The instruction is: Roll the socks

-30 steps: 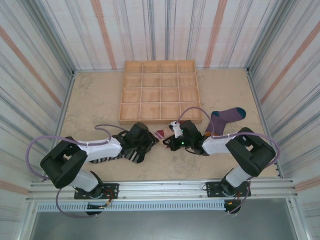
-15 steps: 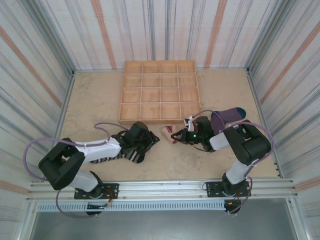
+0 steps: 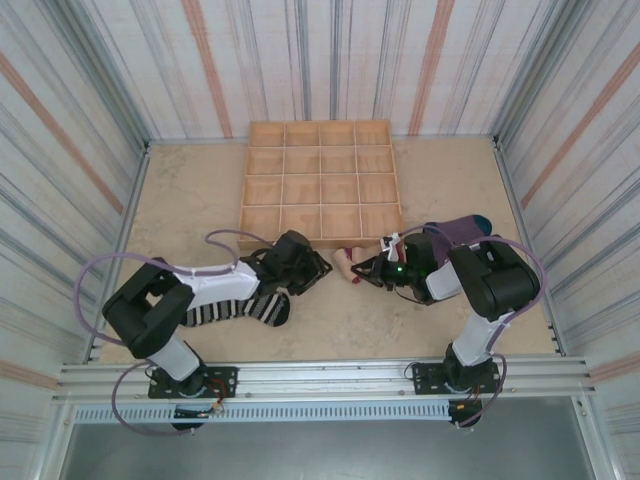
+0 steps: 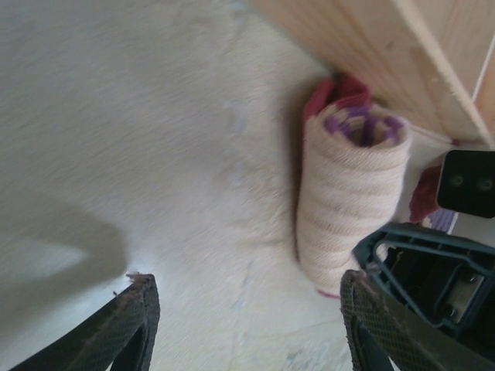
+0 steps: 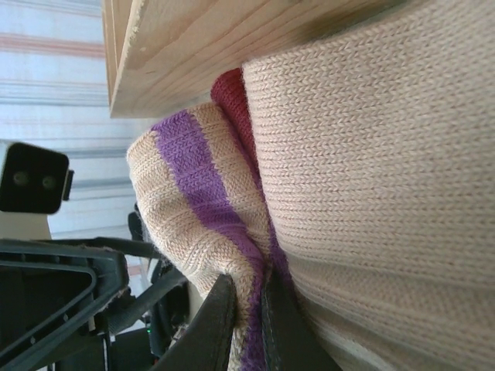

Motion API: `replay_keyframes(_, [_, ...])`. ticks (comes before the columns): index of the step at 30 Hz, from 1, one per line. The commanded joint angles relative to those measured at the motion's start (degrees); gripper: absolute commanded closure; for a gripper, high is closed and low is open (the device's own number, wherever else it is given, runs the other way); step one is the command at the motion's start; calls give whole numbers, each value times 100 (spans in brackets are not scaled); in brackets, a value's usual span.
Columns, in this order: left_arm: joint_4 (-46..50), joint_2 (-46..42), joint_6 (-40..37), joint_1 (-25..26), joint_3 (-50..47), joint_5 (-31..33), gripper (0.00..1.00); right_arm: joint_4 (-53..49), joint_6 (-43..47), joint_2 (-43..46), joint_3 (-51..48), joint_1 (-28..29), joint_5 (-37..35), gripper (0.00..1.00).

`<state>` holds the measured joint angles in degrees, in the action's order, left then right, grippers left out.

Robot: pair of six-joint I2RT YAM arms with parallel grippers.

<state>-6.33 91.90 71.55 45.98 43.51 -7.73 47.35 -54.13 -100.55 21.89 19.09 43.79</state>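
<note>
Spanning the enclosure, the table (image 3: 190,200) carries a wooden compartment tray (image 3: 300,241) toward its far edge. The black-and-white striped sock (image 3: 235,308) lies flat near the table's near-left corner, partly under the left arm. The purple sock (image 3: 455,230) rests unrolled off the tray's near-right corner. Both apparently await their turn. The tan sock (image 3: 347,263), only partly rolled up, sits on the table against the tray's near wall, which seems to brace it. The right gripper (image 5: 247,309) is clamped onto the roll's outer fabric, likely to stop it unwinding. The left gripper (image 4: 247,301), jaws spread and holding nothing, faces the roll from close by.
</note>
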Motion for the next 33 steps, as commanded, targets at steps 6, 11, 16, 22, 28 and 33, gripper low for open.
replay_keyframes(6, [-245, 919, -352, 94, 943, -194, 36, -1120, -98, -399, -315, -82, -647, 100])
replay_keyframes(11, [-272, 1359, -82, 131, 1162, -133, 41, -1025, -141, -386, -347, -111, -652, 100])
replay_keyframes(16, [-123, 1579, 47, 131, 1314, -15, 53, -976, -109, -399, -378, -131, -622, 100])
replay_keyframes(22, [430, 1551, -89, 112, 1532, 124, 82, -1270, 348, 18, -381, -66, -643, 92])
replay_keyframes(28, [788, 1218, -93, 27, 1301, 194, 100, -3291, 1597, 1449, 196, 771, -1595, 61])
replay_keyframes(33, [975, 610, 175, -10, 739, 298, 100, -4523, 2470, 2510, 706, 1818, -3018, 44])
